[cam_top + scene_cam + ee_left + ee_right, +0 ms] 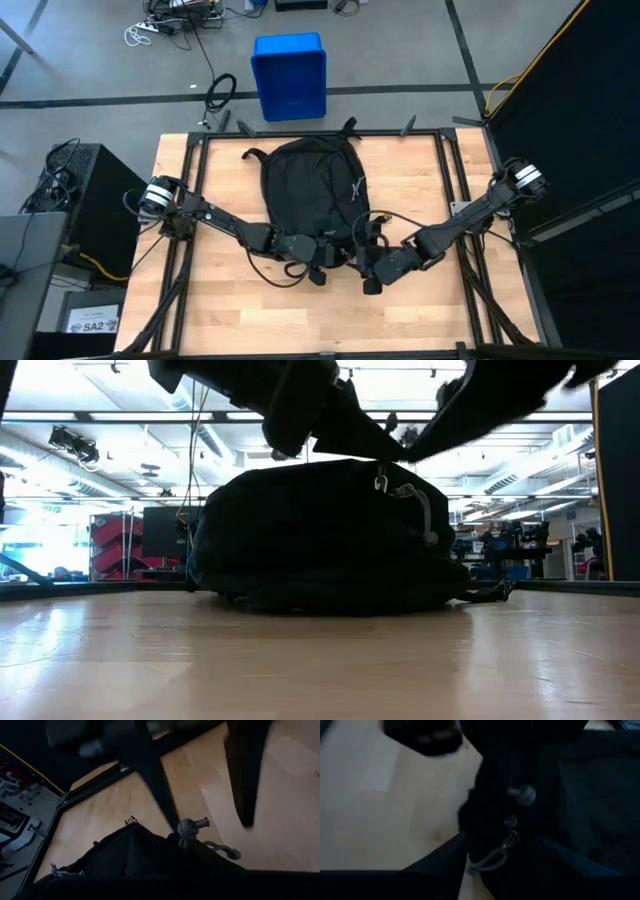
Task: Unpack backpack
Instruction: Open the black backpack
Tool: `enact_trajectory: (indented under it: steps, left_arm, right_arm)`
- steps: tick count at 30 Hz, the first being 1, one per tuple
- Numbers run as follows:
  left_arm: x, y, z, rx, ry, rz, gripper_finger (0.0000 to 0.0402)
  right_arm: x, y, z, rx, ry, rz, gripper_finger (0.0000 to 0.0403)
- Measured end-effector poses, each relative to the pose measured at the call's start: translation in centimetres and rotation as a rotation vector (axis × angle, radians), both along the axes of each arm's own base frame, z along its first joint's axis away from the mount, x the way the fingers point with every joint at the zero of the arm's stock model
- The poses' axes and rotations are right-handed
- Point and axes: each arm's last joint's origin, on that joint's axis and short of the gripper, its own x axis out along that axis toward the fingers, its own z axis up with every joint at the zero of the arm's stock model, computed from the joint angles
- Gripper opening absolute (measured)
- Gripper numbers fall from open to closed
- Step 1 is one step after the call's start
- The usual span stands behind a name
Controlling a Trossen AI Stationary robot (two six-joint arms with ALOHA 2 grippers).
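The black backpack lies flat on the wooden table, with its grey zipper pulls at the near end. My left gripper is shut at that near end, where the black fabric rises toward it. My right gripper hovers just right of it. In the left wrist view its two dark fingers stand apart, open, with bare table between them. In the low view both arms reach down over the pack's top. My left gripper is shut on the backpack's fabric at its near end, beside the grey zipper pulls. It comes in from the table's near left, slanting a little downward. Its own fingers hide the place of contact. The pack's body stays on the table.
A blue plastic bin stands on the floor beyond the table's far edge. The pack's straps stick out at its far end. Bare wood lies along the near edge and on either side of the pack.
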Motion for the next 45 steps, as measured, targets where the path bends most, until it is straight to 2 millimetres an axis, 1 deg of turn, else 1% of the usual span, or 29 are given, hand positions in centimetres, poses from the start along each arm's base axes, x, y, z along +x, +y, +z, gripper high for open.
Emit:
enact_trajectory:
  steps: [3,6,8,10,12,14,17,20,21,26,30,34,38,41,45]
  left_arm:
    - [0.2,-0.1,0.4,-0.005,-0.016,-0.001,0.0000]
    - [0.3,-0.2,0.7,-0.007,-0.022,-0.002,0.0000]
    - [0.3,-0.3,0.8,-0.008,-0.025,-0.005,0.0000]
    - [0.3,-0.5,0.9,-0.009,-0.028,-0.008,0.0000]
    - [0.2,-0.7,0.9,-0.007,-0.022,-0.014,0.0000]
    - [0.1,-0.9,0.7,-0.003,-0.007,-0.020,0.0000]
    - [-0.3,-1.6,0.4,0.005,0.033,-0.004,0.0000]
    - [-1.3,-2.4,-0.1,0.067,0.103,0.040,0.0000]
    - [-1.7,-2.6,-0.2,0.076,0.125,0.063,0.0000]
    - [-4.0,-3.5,0.4,0.055,0.193,0.169,0.0000]
    - [-6.3,-4.2,0.8,0.063,0.243,0.257,0.0000]
    - [-8.7,-4.1,1.5,0.013,0.259,0.395,0.0000]
    - [-10.8,-4.3,1.3,0.007,0.275,0.499,0.0000]
    - [-10.8,-4.6,1.5,-0.012,0.233,0.510,0.0000]
    - [-9.4,-5.5,1.7,-0.041,0.185,0.413,0.0000]
  right_arm:
    - [0.7,-0.3,-1.2,-0.049,0.028,-0.015,0.0238]
    - [1.2,-0.9,-2.2,-0.096,0.048,-0.053,0.0261]
    - [1.5,-1.4,-2.6,-0.115,0.060,-0.081,0.0267]
    - [1.7,-1.9,-2.6,-0.126,0.065,-0.098,0.0262]
    - [1.9,-2.3,-2.7,-0.132,0.067,-0.110,0.0241]
    - [1.9,-2.4,-2.7,-0.146,0.070,-0.111,0.0203]
    - [2.0,-2.6,-2.7,-0.149,0.071,-0.118,0.0124]
    - [2.0,-2.7,-2.6,-0.141,0.067,-0.120,0.0034]
    - [2.0,-2.7,-2.5,-0.138,0.065,-0.120,0.0018]
    - [1.9,-2.8,-2.3,-0.080,0.043,-0.168,0.0005]
    - [1.3,-3.0,-2.5,-0.067,0.086,-0.209,0.0002]
    - [0.6,-3.0,-2.9,-0.053,0.130,-0.250,0.0001]
    - [0.0,-2.7,-3.1,-0.049,0.159,-0.269,0.0001]
    - [0.1,-2.6,-3.1,-0.046,0.152,-0.267,0.0000]
    - [0.3,-2.6,-3.0,-0.030,0.131,-0.262,0.0000]
